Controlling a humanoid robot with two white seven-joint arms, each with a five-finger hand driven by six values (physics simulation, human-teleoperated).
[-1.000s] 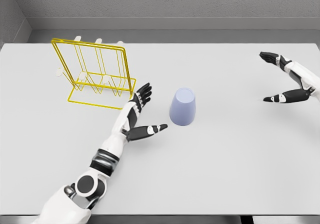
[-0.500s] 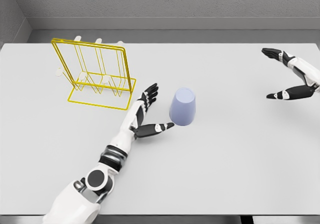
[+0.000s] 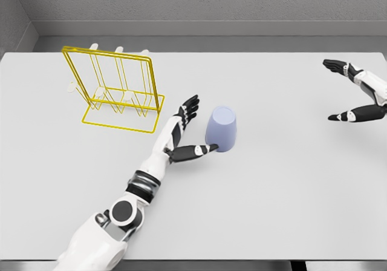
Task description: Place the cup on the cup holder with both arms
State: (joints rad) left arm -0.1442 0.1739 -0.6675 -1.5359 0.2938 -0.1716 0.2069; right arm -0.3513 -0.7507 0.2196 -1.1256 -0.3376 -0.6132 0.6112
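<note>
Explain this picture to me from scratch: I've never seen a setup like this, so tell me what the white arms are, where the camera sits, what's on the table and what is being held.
This is a simulator's render, seen from a camera on a humanoid robot's head, looking down at a pale table. The two white arms are the robot's own, each ending in a five-finger hand. The left hand reaches in from the lower left, its fingers spread beside an upside-down lilac cup, not yet gripping it. The right hand is open at the far right edge, well away from the cup. A yellow wire cup holder stands at the back left. Nothing is held.
</note>
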